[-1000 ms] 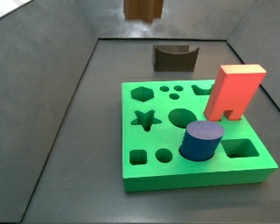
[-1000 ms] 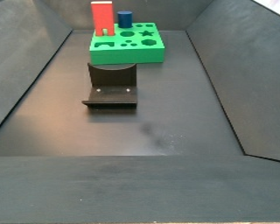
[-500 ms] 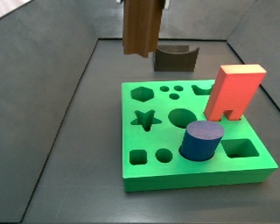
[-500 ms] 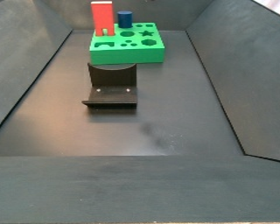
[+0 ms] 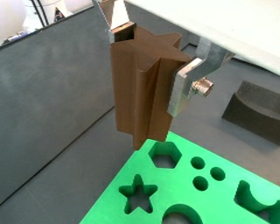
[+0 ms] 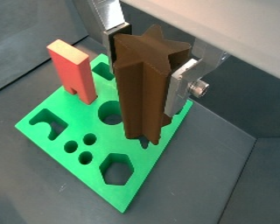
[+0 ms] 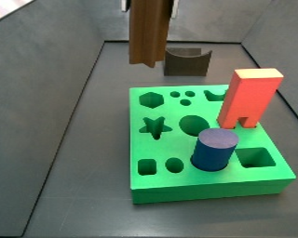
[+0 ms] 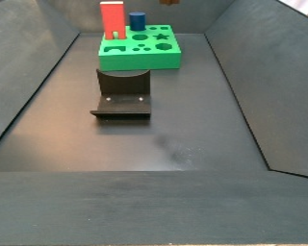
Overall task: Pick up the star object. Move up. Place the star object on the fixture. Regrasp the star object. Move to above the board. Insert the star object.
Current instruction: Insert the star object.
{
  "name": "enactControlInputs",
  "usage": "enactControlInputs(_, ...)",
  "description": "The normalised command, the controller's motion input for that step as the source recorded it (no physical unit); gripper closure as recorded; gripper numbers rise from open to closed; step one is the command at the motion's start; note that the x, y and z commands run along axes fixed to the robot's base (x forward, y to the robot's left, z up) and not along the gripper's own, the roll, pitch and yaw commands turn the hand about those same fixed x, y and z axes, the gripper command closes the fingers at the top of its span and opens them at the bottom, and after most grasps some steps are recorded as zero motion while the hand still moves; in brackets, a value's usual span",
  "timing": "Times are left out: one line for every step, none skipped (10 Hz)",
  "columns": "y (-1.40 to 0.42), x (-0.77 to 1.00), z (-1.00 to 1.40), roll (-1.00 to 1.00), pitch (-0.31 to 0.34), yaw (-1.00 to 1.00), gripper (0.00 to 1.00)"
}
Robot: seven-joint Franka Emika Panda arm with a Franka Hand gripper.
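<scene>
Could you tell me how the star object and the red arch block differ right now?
The star object is brown with ridged sides; the red arch block is red with flat faces. The star object hangs upright in the gripper near the board's far edge, touching nothing below; the red arch block stands on the board. Both are upright and elongated.

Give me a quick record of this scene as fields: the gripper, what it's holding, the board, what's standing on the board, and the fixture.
gripper: shut on the star object, up above the floor near the board's edge
star object: brown, upright, held between the fingers, not yet in any hole
board: green slab, star-shaped hole empty
on the board: red arch block and blue cylinder, both upright
fixture: dark, on the floor beyond the board, nothing on it
</scene>
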Motion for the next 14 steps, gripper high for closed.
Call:
enactControlInputs(-0.08,-0.08,-0.08,-0.06,-0.109,-0.23,1.00)
enactControlInputs(-0.09,-0.07,-0.07,0.00,-0.066,-0.29,1.00)
enactControlInputs(-0.08,-0.04,-0.02,-0.01,-0.090,-0.42,1.00)
enactControlInputs(-0.08,0.00,0.00,-0.06,-0.114,-0.45,1.00)
enactControlInputs(0.00,0.00,-0.01,-0.01,-0.076,-0.21,1.00)
enactControlInputs(-0.03,0.00,-0.04,0.01,0.000,0.00,1.00)
enactControlInputs(-0.27,0.00,-0.55,0.16,-0.070,-0.11,1.00)
enactControlInputs(-0.18,0.02,-0.46,0.06,-0.073,-0.09,1.00)
enactControlInputs(-0.16,0.00,-0.44,0.02,-0.080,-0.08,1.00)
enactControlInputs(-0.09,0.00,-0.30,0.00,-0.076,-0.10,1.00)
enactControlInputs(0.00,0.00,-0.07,0.00,-0.023,-0.13,1.00)
enactControlInputs(-0.02,0.00,-0.20,0.02,0.000,-0.05,1.00)
enactControlInputs(-0.28,0.06,-0.53,0.15,-0.054,-0.07,1.00)
enactControlInputs(-0.23,0.00,-0.42,0.14,-0.036,-0.13,1.00)
